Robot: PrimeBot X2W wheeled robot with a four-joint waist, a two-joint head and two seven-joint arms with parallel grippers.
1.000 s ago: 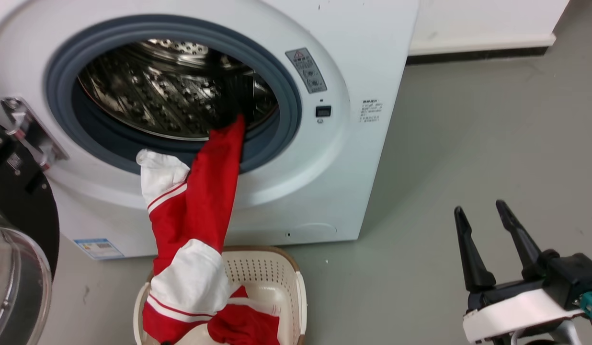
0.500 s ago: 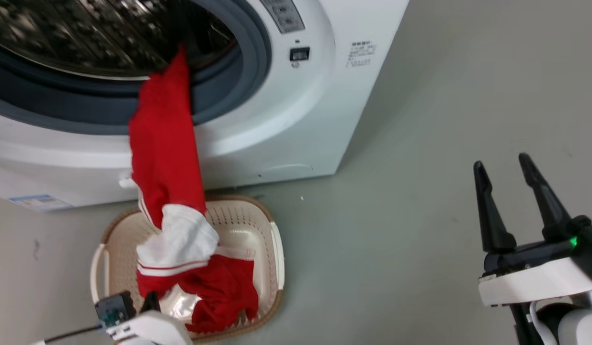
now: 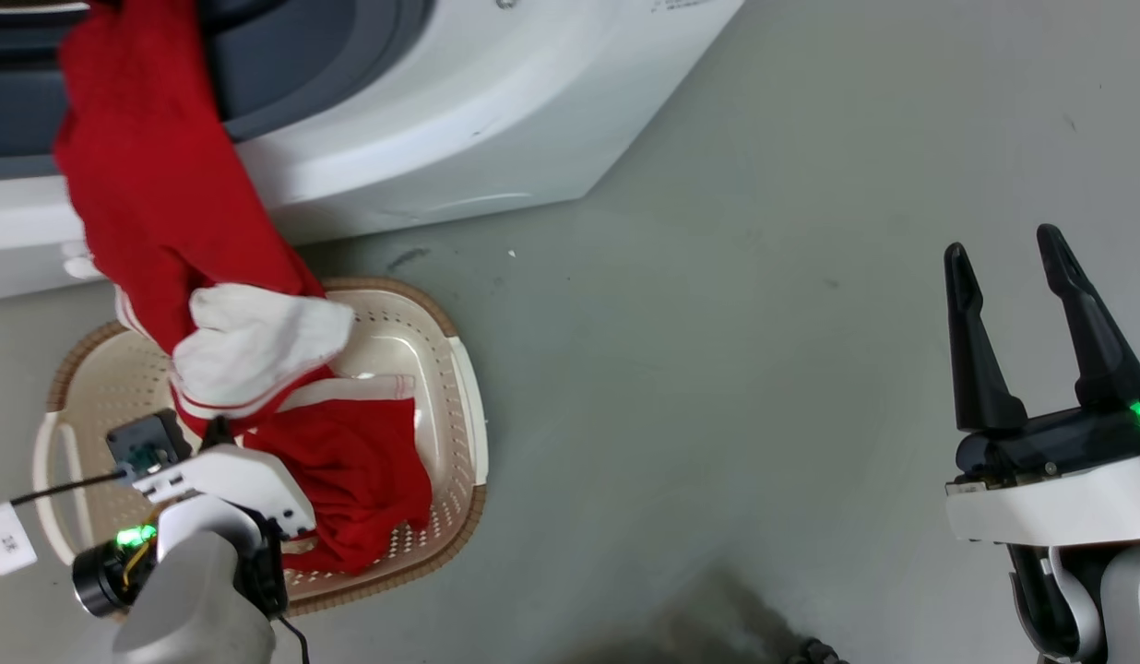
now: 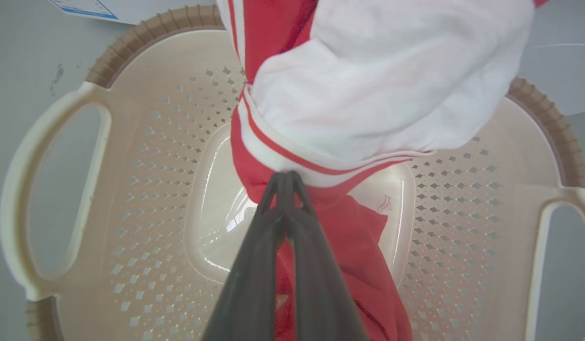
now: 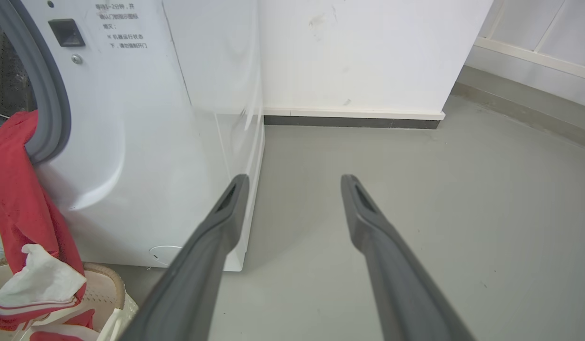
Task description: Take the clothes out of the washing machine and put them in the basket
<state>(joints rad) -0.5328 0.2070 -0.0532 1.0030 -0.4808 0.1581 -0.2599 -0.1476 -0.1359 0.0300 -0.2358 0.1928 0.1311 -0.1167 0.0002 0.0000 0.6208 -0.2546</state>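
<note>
Pulling the red-and-white garment (image 3: 155, 184) clear of the washing machine (image 3: 459, 101) looks to be the step in hand. Its upper end hangs over the grey porthole lip (image 3: 284, 55) at 11 o'clock in the head view, while its lower folds lie in the cream basket (image 3: 464, 397) at 8 o'clock. The left gripper (image 4: 284, 179) is pinched together on red cloth just under the striped white band, over the basket's middle.

To do this well, draw toward 6 o'clock until the top end slips off the lip. Then release low over the basket so nothing lands on the floor (image 3: 718, 369).

The right gripper (image 3: 1003, 242), at 4 o'clock, stands apart and holds nothing.

Small Chinese print (image 5: 124, 38) on the machine's front includes "1-2", and the rest is too fine to read. A blue-edged label (image 4: 84, 5) is unreadable.
</note>
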